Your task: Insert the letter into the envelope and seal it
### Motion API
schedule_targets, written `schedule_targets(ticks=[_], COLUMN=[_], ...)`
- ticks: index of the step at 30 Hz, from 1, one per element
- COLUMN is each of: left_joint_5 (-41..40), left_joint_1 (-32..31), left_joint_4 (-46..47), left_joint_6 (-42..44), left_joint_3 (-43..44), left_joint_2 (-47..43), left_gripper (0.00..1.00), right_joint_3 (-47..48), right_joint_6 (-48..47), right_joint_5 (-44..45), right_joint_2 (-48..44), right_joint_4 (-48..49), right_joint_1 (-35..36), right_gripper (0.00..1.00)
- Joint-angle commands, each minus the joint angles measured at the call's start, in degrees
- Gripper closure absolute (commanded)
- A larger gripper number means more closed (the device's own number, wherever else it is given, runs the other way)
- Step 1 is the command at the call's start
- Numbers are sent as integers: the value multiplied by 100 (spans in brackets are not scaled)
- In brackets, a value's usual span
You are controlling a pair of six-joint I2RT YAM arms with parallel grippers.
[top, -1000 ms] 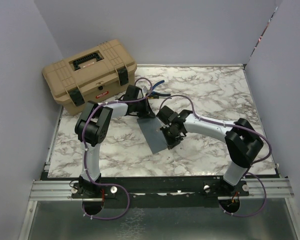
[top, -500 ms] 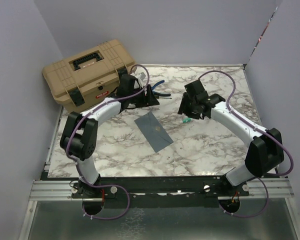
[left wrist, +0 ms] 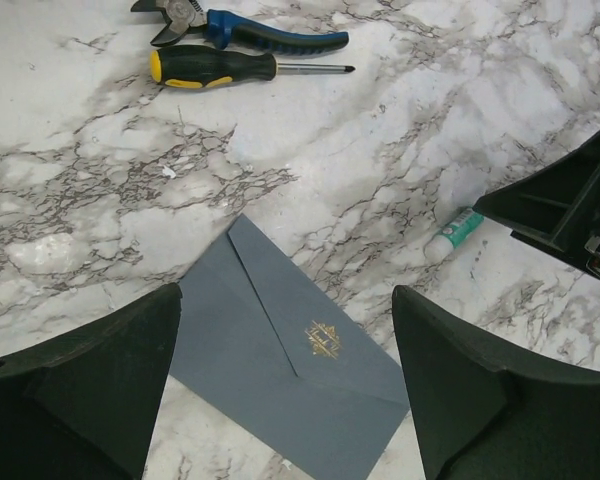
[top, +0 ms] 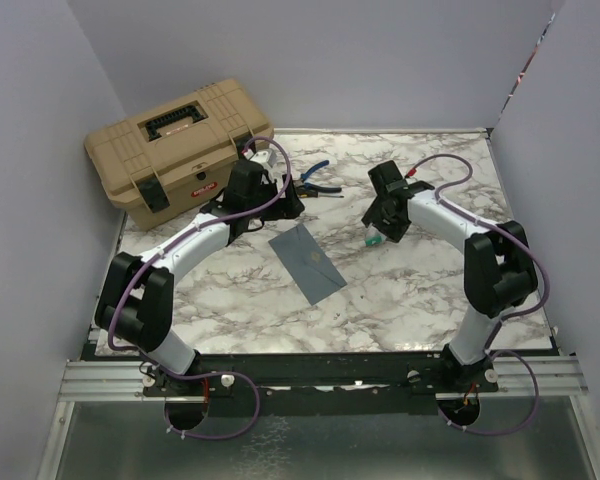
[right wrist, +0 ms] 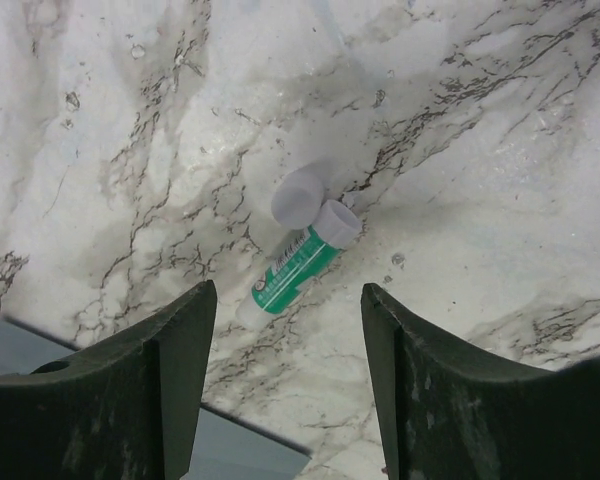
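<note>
Envelope, gold emblem unreadable, glue stick label illegible, left end effector and right end effector spread

The top view sits high behind both arm bases, looking down and forward across the whole desk. The 2 wrist views look steeply down from close above it. The one on the left hand faces the envelope. The one on the right hand, nearer still, faces the glue stick. All 3 views share those 2 items.
</note>
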Motion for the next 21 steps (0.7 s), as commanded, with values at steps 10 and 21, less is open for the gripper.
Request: schedule_targets(ticks=[10,21], left_joint_5=[-354,-222], left_joint_1=[-2,-6], left_joint_4=[-1,-4], left_joint_6=[207,248], left_joint_3=[-94,-25], left_joint_2=[-168,-161], left_gripper=[13,14], right_joint_3=[310,373], right_joint_6=[585,943], right_joint_5=[241,527], right_joint_2=[603,932], right_joint_4=[-353,-631], right_joint_1=[-28,-40], right_gripper=[42,53])
